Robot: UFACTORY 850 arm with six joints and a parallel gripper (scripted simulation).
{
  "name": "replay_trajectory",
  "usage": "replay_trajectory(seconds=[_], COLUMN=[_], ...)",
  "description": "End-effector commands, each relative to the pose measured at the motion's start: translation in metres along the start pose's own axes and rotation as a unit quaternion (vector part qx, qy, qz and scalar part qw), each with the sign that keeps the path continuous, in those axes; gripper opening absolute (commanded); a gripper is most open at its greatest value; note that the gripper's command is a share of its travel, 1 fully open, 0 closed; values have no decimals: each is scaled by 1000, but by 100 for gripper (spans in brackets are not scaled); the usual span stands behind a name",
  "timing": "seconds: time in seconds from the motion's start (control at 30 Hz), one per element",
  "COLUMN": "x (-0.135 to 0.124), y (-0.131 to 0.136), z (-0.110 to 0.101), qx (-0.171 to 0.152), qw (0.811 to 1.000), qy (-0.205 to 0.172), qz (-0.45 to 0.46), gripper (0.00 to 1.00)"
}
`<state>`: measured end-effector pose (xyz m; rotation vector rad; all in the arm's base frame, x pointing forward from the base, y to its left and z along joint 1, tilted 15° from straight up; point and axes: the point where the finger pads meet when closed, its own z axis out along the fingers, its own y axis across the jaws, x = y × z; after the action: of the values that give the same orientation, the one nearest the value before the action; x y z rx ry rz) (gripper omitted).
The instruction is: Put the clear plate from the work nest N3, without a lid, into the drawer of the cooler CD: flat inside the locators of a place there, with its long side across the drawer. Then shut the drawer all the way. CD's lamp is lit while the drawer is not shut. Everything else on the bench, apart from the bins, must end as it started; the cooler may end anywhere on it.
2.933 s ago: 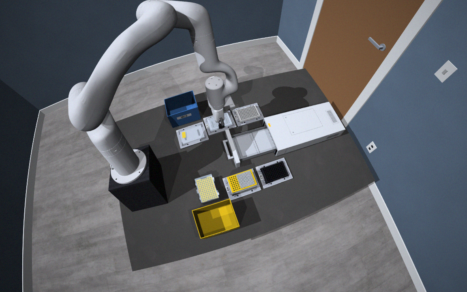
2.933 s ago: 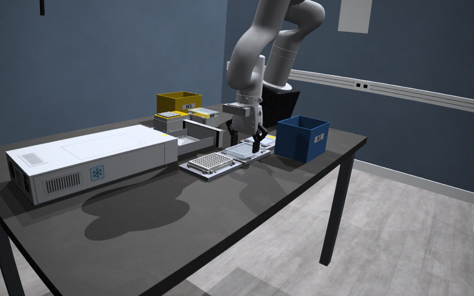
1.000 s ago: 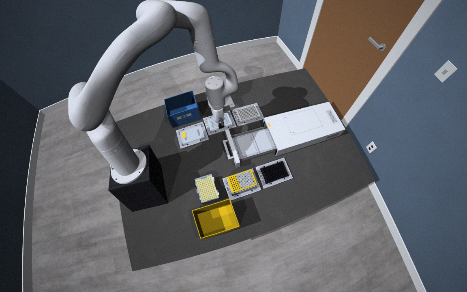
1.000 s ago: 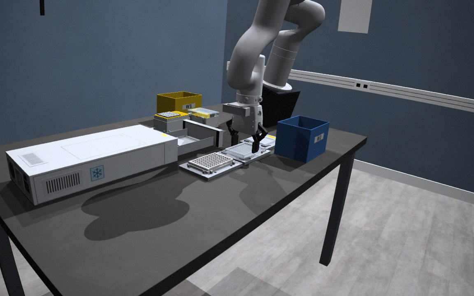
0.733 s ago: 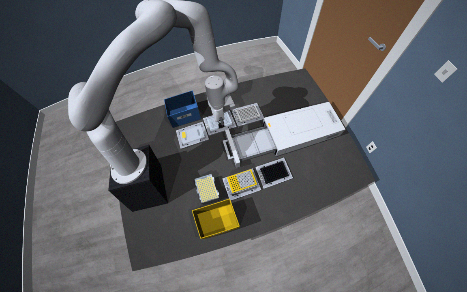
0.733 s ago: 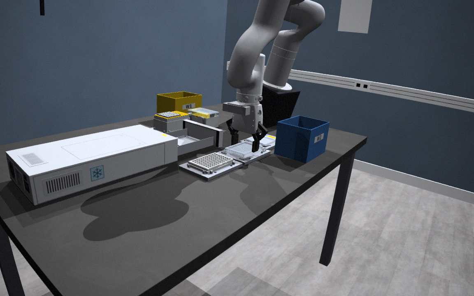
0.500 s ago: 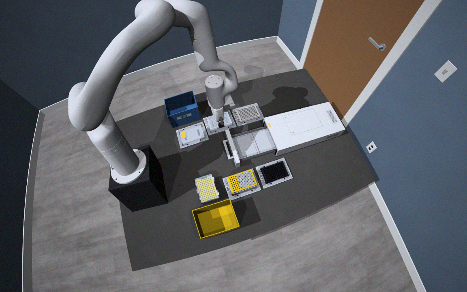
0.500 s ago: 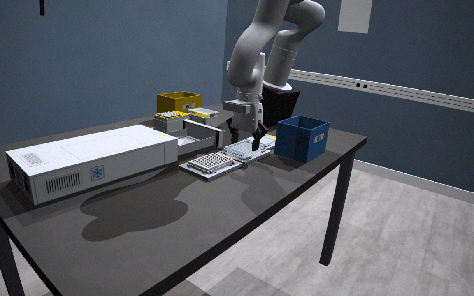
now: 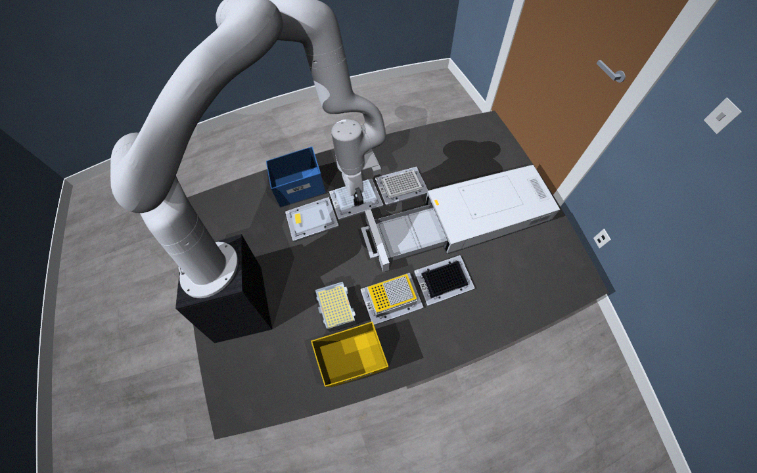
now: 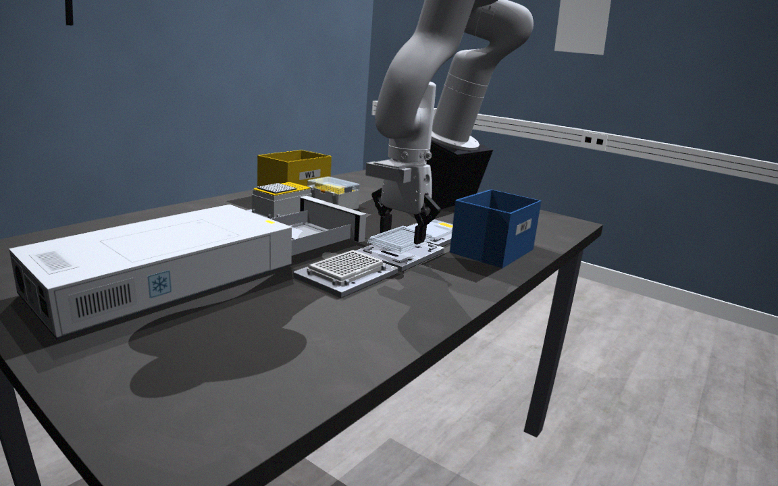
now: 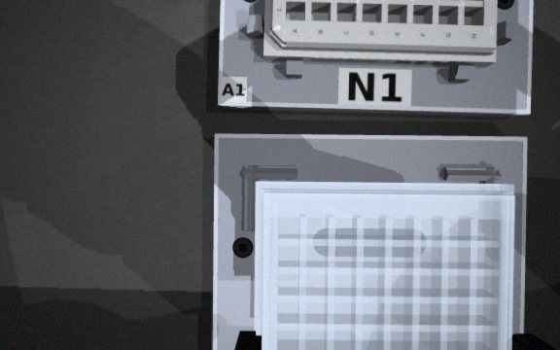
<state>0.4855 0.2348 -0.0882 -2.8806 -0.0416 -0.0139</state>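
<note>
My gripper point(image 9: 357, 197) point(image 10: 402, 229) point(image 11: 387, 342) is shut on the clear plate point(image 9: 344, 200) point(image 10: 393, 238) point(image 11: 387, 262), gripping its two long sides. The plate hangs level, a little above the grey work nest N3 point(image 9: 339, 213) point(image 10: 406, 258) point(image 11: 358, 156); the nest's locators show beyond its far edge in the wrist view. The white cooler CD point(image 9: 493, 205) point(image 10: 156, 254) lies to the right of the nest. Its drawer point(image 9: 411, 232) point(image 10: 325, 220) stands pulled out and holds no plate. CD's yellow lamp point(image 9: 435, 202) point(image 10: 269, 222) is lit.
Nest N1 point(image 11: 309, 87) with a white well plate point(image 9: 400, 184) point(image 10: 346, 266) sits right beside N3. A blue bin point(image 9: 293, 176) point(image 10: 494, 226) and another nest point(image 9: 311, 219) lie on N3's other sides. A black plate point(image 9: 443, 280), a yellow rack point(image 9: 391, 292) and a yellow bin point(image 9: 349, 353) stand beyond the drawer.
</note>
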Motion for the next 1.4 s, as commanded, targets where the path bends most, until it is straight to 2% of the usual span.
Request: replay_trajectory(seconds=[0.0, 0.33, 1.37], x=[1, 1, 1], y=[0, 0, 0], z=[-3, -5, -53], qx=[0, 0, 0], qw=[1000, 1000, 1000], qy=[1, 1, 1], qz=[0, 0, 0], gripper=[0, 0, 0])
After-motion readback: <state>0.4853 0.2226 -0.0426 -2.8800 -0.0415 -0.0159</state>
